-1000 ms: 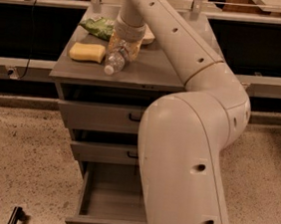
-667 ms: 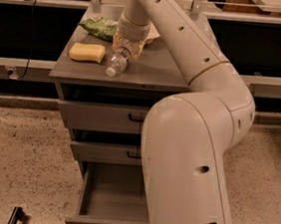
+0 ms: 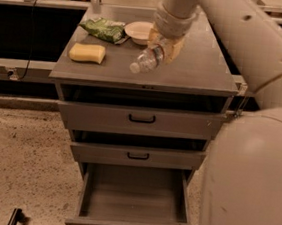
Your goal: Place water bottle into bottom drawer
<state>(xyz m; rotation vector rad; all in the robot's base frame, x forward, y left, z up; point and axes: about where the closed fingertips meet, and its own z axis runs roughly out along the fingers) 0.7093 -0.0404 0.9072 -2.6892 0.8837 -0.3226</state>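
Note:
The water bottle (image 3: 147,59), clear crinkled plastic with a white cap, is tilted cap-down to the left over the cabinet top (image 3: 205,76). My gripper (image 3: 164,47) is shut on the bottle's upper end, at the middle of the cabinet top. The bottom drawer (image 3: 135,194) is pulled open and looks empty; its black handle shows at the lower edge. The two shallower drawers above it are partly open.
A yellow sponge (image 3: 87,52) lies on the cabinet top at the left. A green bag (image 3: 103,28) and a white bowl (image 3: 139,31) sit at the back. My large white arm fills the right side. Speckled floor lies to the left.
My arm has moved aside and the open bottom drawer shows fully. The gripper still holds the bottle, now higher and farther to the right.

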